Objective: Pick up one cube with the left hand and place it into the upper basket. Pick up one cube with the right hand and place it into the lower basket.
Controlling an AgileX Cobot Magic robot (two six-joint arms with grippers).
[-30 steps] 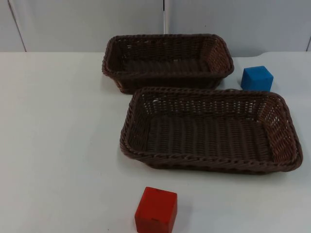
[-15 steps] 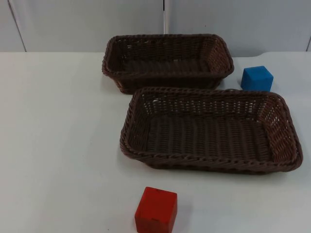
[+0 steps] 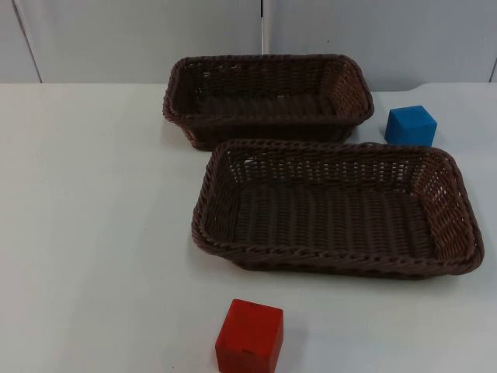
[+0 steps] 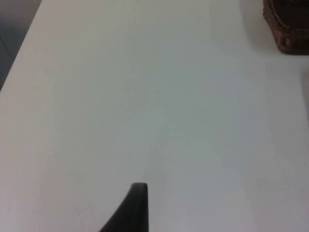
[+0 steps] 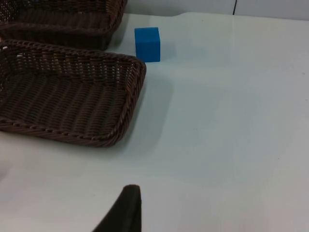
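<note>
Table: the white table top point(image 3: 93, 233) is bare across its left half, up to the grey partition wall point(image 3: 140, 35).
Upper basket: the dark brown woven rectangular basket point(image 3: 268, 97) sits nearest the wall, nothing inside.
Lower basket: the larger brown woven rectangular basket point(image 3: 334, 206) lies just in front of it, nothing inside, rims nearly touching.
Blue cube: the blue cube point(image 3: 411, 125) stands on the table beside the lower basket's far right corner.
Red cube: the red cube point(image 3: 249, 336) stands at the near table edge, apart from the lower basket.
Left gripper: above bare table, a basket corner point(image 4: 287, 24) ahead; fingertip point(image 4: 135, 205) visible, jaw state cannot be told.
Right gripper: above open table, well short of the blue cube point(image 5: 147, 44); fingertip point(image 5: 126, 208) visible, jaw state cannot be told.
</note>
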